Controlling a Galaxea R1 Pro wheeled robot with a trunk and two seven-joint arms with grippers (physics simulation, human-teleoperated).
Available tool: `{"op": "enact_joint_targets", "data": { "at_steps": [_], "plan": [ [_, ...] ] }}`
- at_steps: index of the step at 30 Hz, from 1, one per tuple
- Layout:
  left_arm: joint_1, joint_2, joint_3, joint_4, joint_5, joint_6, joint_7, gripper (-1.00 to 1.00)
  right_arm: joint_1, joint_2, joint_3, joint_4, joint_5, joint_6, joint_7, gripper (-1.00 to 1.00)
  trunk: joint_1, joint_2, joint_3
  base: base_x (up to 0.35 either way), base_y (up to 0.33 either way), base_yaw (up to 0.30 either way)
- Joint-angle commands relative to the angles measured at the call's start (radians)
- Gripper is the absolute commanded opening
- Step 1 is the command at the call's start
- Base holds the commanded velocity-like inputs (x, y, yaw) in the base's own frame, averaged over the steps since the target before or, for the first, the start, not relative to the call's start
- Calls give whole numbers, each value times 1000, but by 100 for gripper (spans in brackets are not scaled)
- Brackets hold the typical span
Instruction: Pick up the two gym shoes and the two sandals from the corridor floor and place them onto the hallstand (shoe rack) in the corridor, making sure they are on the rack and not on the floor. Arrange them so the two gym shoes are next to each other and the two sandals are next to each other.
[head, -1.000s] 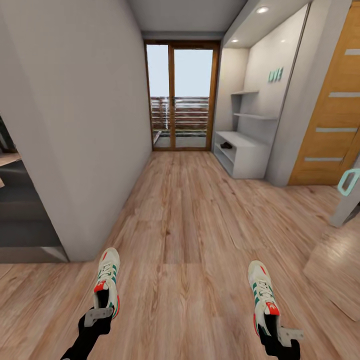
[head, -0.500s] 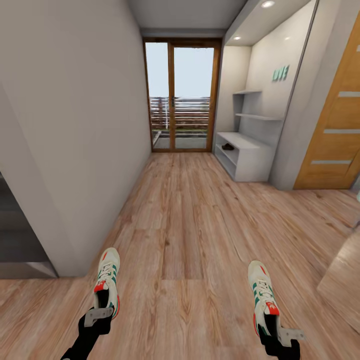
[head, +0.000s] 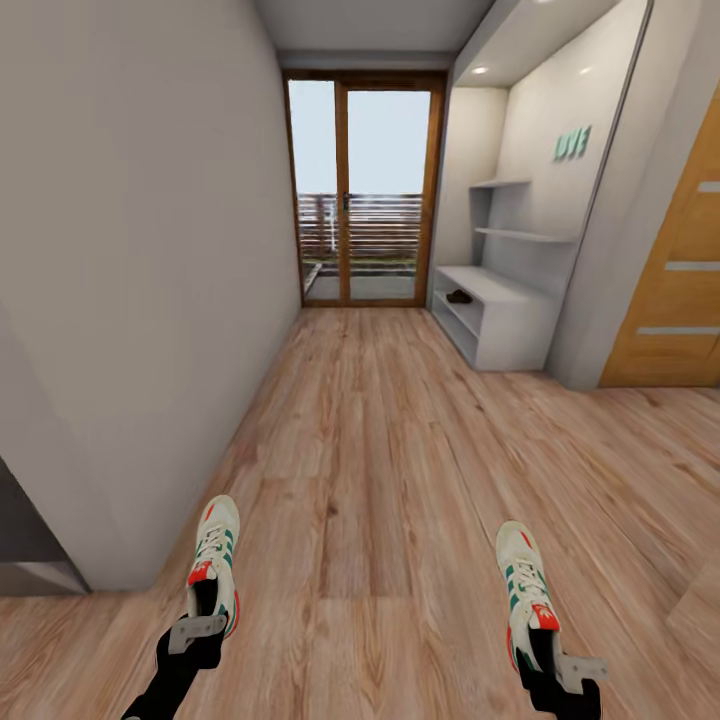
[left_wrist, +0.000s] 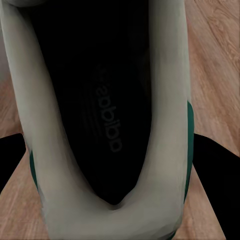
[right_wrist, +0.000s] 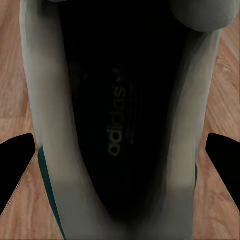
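Observation:
I hold one gym shoe in each hand above the corridor floor (head: 380, 450). My left gripper (head: 205, 612) is shut on the heel of the left gym shoe (head: 214, 555), whose dark inside faces the left wrist camera (left_wrist: 110, 125). My right gripper (head: 540, 645) is shut on the heel of the right gym shoe (head: 522, 580), whose insole is seen close up (right_wrist: 120, 125). Both toes point down the corridor. The hallstand (head: 505, 325) stands far ahead on the right, with a small dark shape like a sandal (head: 458, 296) on the shelf under its flat top.
A grey wall (head: 150, 250) runs along the left, its corner close by my left arm. A glass balcony door (head: 362, 190) closes the far end of the corridor. A wooden door (head: 680, 290) is on the right, past the hallstand's alcove.
The whole view has shifted: the camera has moved on along the corridor, so the left wall corner and right-hand objects slid outward. Both shoes stay in the same grip.

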Motion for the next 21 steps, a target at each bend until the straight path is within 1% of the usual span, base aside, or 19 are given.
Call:
{"op": "enact_joint_targets", "data": {
  "at_steps": [1, 21],
  "plan": [
    [-1, -1, 6, 1, 3, -2, -10, -100, -1, 0, -2, 1, -9, -3, 8, -100, 0, 0, -1, 339, 0, 0],
    [-1, 0, 6, 1, 3, -2, -10, -100, -1, -1, -2, 1, -9, -3, 10, -100, 0, 0, -1, 339, 0, 0]
  ]
}}
